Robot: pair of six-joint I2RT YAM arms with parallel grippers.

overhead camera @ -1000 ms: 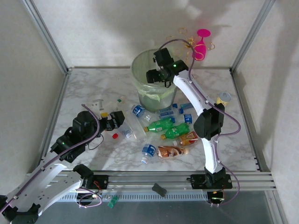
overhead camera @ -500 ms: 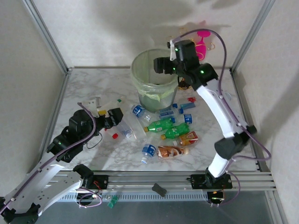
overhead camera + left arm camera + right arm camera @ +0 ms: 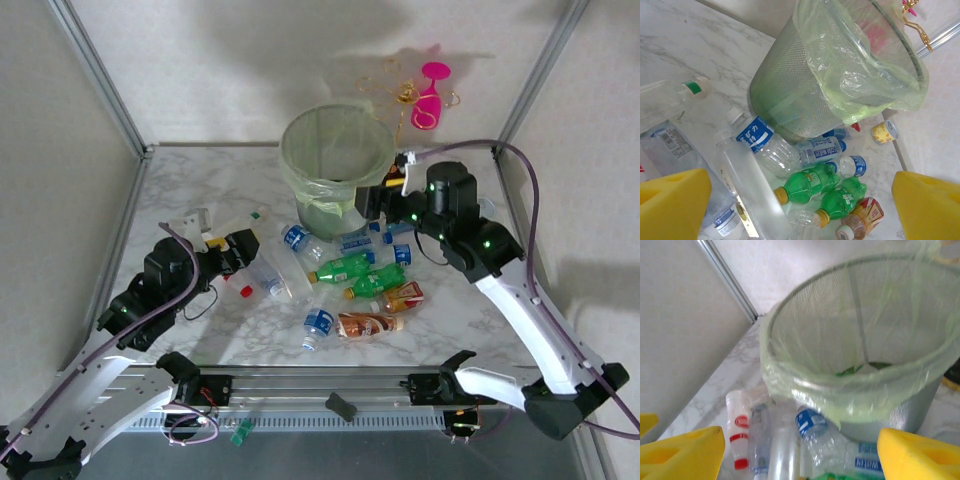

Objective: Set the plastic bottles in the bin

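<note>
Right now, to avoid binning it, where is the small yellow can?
Left wrist view: the can sits on the table just right of the bin's base.

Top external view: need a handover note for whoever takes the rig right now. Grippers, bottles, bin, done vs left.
Left gripper: open, empty, low at the left edge of the bottle pile.
Right gripper: open, empty, beside the bin on its right.
Plastic bottles: lying on the table in front of the bin. There are green ones, brown-orange ones, blue-labelled ones and clear ones.
Done: unclear. Something green lies at the bin's bottom, but I can't tell what.
Left: the whole pile on the table.
</note>
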